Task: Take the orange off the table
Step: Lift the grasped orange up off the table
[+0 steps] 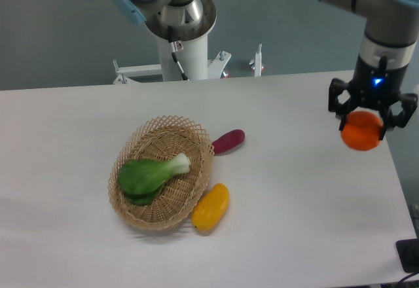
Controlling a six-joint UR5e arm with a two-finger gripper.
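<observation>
The orange [361,134] is round and bright and hangs in the air above the right edge of the white table [294,196]. My gripper [369,119] is shut on it from above, black fingers on both sides of the fruit. The arm comes down from the upper right corner, with a blue light lit on the wrist.
A wicker basket [162,172] with a green leafy vegetable [149,175] sits left of centre. A yellow elongated fruit [211,206] lies at its lower right and a purple oblong vegetable [228,141] at its upper right. The robot base [178,26] stands behind the table.
</observation>
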